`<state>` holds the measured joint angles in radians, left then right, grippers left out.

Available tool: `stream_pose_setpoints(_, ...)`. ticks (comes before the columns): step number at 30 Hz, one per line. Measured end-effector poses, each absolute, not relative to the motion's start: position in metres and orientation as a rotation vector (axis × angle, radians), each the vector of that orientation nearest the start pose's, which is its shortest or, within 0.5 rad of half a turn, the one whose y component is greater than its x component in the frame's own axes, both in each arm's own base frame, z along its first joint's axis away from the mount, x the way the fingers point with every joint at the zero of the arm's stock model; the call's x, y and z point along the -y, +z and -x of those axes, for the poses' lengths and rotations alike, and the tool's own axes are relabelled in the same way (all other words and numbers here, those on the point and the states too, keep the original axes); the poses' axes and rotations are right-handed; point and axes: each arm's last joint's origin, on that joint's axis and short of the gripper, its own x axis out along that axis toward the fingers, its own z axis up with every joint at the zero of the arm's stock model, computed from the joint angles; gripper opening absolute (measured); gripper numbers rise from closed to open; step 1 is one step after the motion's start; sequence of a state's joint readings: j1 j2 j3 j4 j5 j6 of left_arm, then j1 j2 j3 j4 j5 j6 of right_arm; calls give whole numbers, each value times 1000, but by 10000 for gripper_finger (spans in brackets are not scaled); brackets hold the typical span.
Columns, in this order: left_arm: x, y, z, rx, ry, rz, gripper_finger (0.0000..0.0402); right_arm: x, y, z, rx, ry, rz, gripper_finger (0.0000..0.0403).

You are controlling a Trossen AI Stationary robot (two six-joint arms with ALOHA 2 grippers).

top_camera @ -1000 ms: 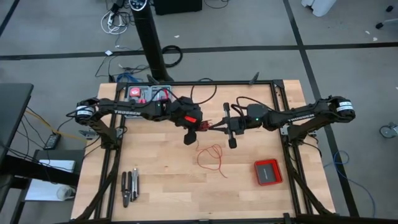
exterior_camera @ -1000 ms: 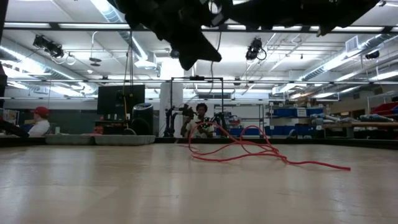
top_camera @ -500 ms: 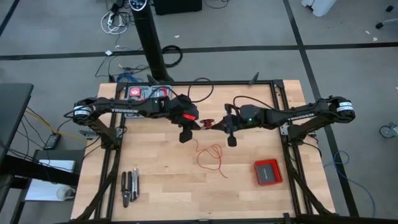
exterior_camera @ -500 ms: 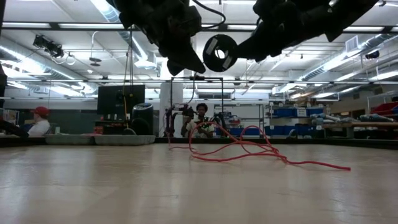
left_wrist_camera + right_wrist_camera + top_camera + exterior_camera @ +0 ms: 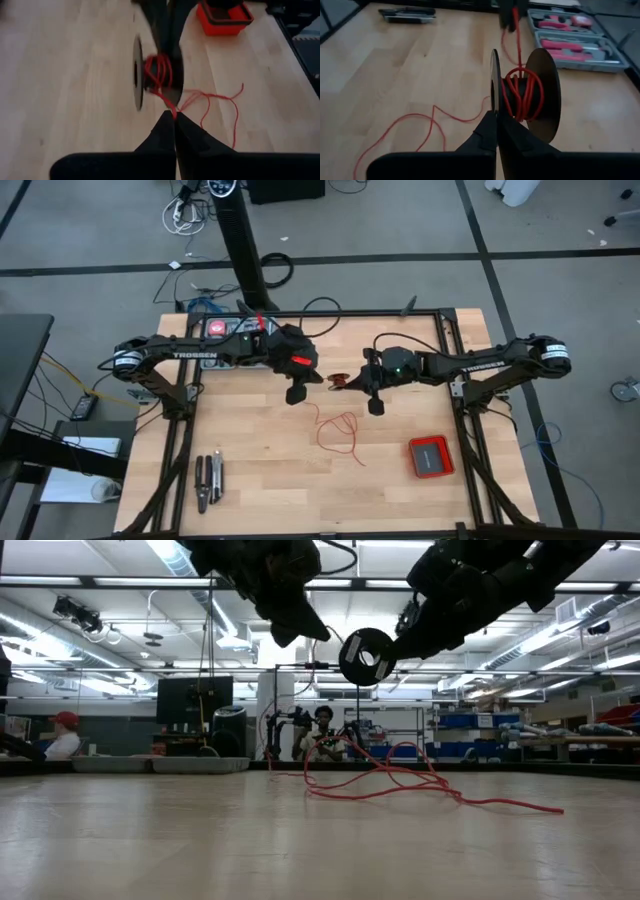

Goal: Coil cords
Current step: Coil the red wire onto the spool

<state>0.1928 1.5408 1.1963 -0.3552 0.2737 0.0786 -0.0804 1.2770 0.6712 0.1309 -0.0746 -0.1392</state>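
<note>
The cord is a thin red wire. Part of it is wound on a small black spool (image 5: 339, 382), and the rest lies in loose loops (image 5: 340, 430) on the wooden table. The spool hangs above the table's middle, also seen in the low view (image 5: 365, 656). My right gripper (image 5: 496, 120) is shut on the spool from the table's right. My left gripper (image 5: 174, 116) is shut on the wire just left of the spool. My left gripper pinches a single strand of the red wire (image 5: 173, 110) between its fingertips, a short way from the spool's core. The fingers slant down from the table's left. From the pinch the wire runs to the winding, and its free length falls slack to the loops on the table. My right gripper pinches the rim of one flange (image 5: 493, 102) of the black spool between its two fingers. The fingers slant down from the table's right. The spool is lifted clear of the table with its flanges upright and the red winding (image 5: 520, 97) between them.
A flat red box (image 5: 431, 457) lies near the table's right front. A grey tool case (image 5: 235, 330) sits at the far left edge, and dark hand tools (image 5: 208, 480) lie near the front left. People sit in the room beyond the table (image 5: 322, 735).
My right gripper has tipped downward and rolled, bringing the spool lower, into the low view. My left gripper has drawn a little toward the table's far edge, keeping hold of the wire. The loops on the table have barely shifted.
</note>
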Motion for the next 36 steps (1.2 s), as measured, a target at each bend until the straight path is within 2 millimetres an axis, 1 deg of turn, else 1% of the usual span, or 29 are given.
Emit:
stream_pose_setpoints(3, -56, 285, -335, -617, -138, -19, 0, 19, 220, -266, -476, 78, 96, 0)
stream_pose_setpoints(7, -56, 288, -337, -567, -191, -204, 0, 20, 216, -268, -470, 181, 101, 0)
stream_pose_setpoints(12, -56, 294, -341, -483, -211, -343, 0, 19, 221, -272, -396, 237, 96, 0)
stream_pose_setpoints(16, -56, 301, -344, -408, -205, -435, 0, 18, 228, -276, -291, 274, 99, 0)
stream_pose_setpoints(20, -55, 301, -347, -353, -208, -449, 0, 14, 237, -278, -196, 314, 117, 0)
stream_pose_setpoints(23, -53, 298, -347, -288, -290, -440, 0, 10, 242, -279, -144, 348, 131, 0)
stream_pose_setpoints(26, -51, 295, -347, -231, -355, -435, 0, 8, 242, -279, -142, 367, 131, 0)
stream_pose_setpoints(31, -50, 289, -347, -192, -356, -438, 0, 10, 242, -278, -129, 446, 136, 0)
stream_pose_setpoints(36, -49, 285, -346, -172, -333, -320, 0, 16, 243, -277, -116, 472, 128, 0)
